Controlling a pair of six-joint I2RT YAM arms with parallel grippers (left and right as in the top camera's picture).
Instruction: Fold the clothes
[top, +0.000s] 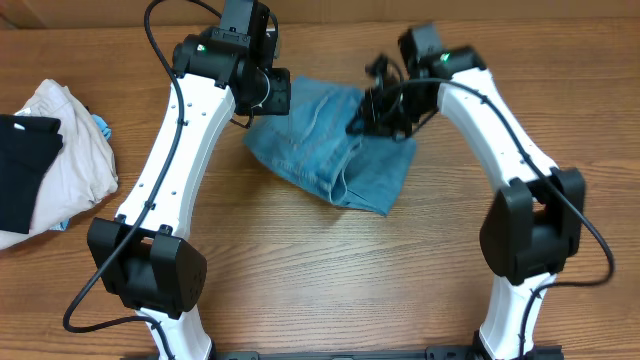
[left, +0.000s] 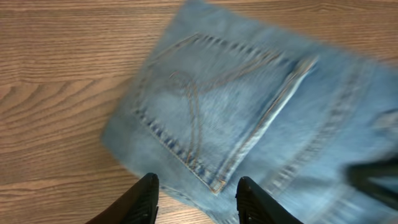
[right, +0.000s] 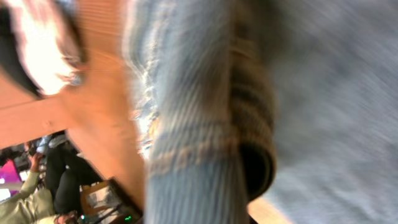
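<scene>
Folding not well advanced: jeans are bunched and partly lifted, edges uneven, probably needing squaring. Left gripper wide, empty; right gripper holds a fold of the jeans.

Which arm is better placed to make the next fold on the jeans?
Likely right. The right gripper sits at the jeans right edge, with a denim fold filling its wrist view. The left gripper hangs open above the back pocket, holding nothing.
</scene>
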